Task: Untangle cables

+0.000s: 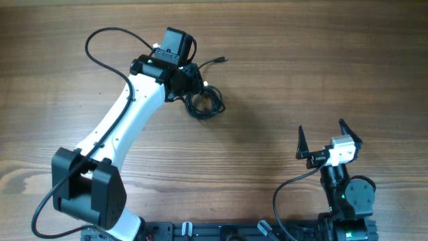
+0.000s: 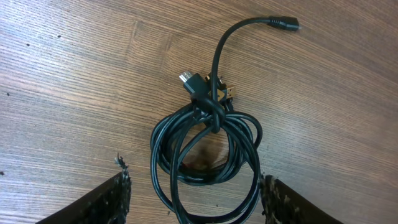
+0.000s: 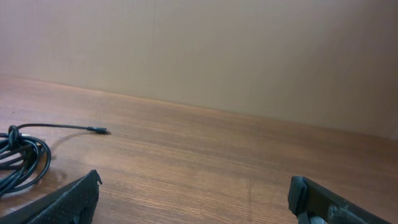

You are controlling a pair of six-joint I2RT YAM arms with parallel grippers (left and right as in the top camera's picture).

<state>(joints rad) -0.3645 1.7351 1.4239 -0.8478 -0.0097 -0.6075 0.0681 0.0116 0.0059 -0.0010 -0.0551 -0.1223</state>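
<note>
Seen between the fingers of the left hand (image 2: pixel 193 190): the cables (image 2: pixel 211 112), a tight black coil lying flat on the counter (image 1: pixel 267 67).
Left hand state: spread wide, holding nothing; cannot tell whether the outermost loop touches the right-side finger.
Just ahead of the left hand: a wrap of cord cinched across the top of the coil, with 2 plugs (image 2: pixel 194 82) bunched right beyond it.
Further ahead, toward its right: 1 free end (image 2: pixel 283 23) arcing out of the knot, its plug lying clear of the coil.
Right hand (image 1: pixel 321 127): spread wide, empty, well apart from the cables; in its own view the coil shows only at the far left edge.
Cord count: 3 plug ends visible, so likely at least 2 cords; exact number cannot be told.
Done so far: nothing separated, as far as visible; only the 1 end lies outside the bundle.
Left to do: nearly all, by my reading. Loosen the cinching wrap, open the loops, draw each cord out, lay them apart.
Step in hand: left hand looks too high to close on the coil; a guess only.
</note>
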